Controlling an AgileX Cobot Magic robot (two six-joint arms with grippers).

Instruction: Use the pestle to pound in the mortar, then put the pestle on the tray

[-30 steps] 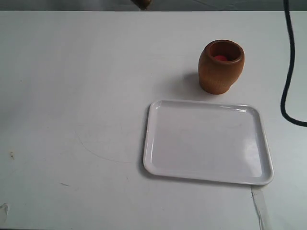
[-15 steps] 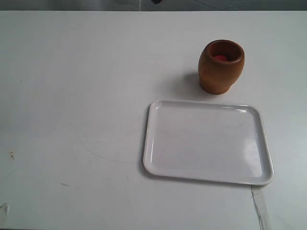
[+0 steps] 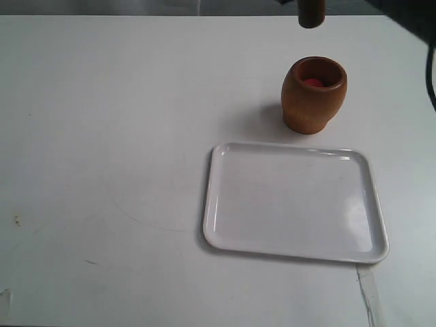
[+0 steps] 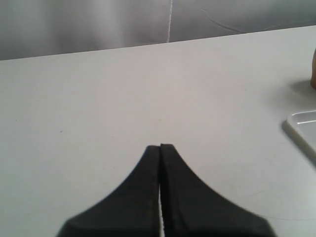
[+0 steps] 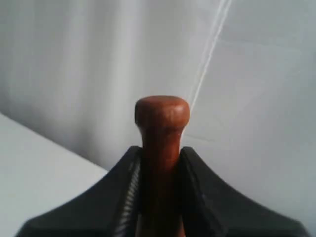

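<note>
The light brown mortar [image 3: 314, 95] stands upright on the table behind the white tray [image 3: 225, 204], with something red inside it. The thick end of the dark pestle [image 3: 311, 13] hangs from the top edge of the exterior view, above and behind the mortar. In the right wrist view my right gripper [image 5: 160, 153] is shut on the pestle's narrow handle [image 5: 161, 133], its knob sticking out past the fingertips. My left gripper [image 4: 160, 146] is shut with nothing in it, low over bare table. The tray's corner [image 4: 303, 129] shows in the left wrist view.
A dark piece of the right arm [image 3: 412, 17] fills the exterior view's top right corner. The tray holds nothing. A grey wall or curtain stands behind the table's far edge.
The pestle's thick end has come into the exterior view at the top edge, above the mortar. The black cable at the right has shifted, and part of the right arm shows there.
</note>
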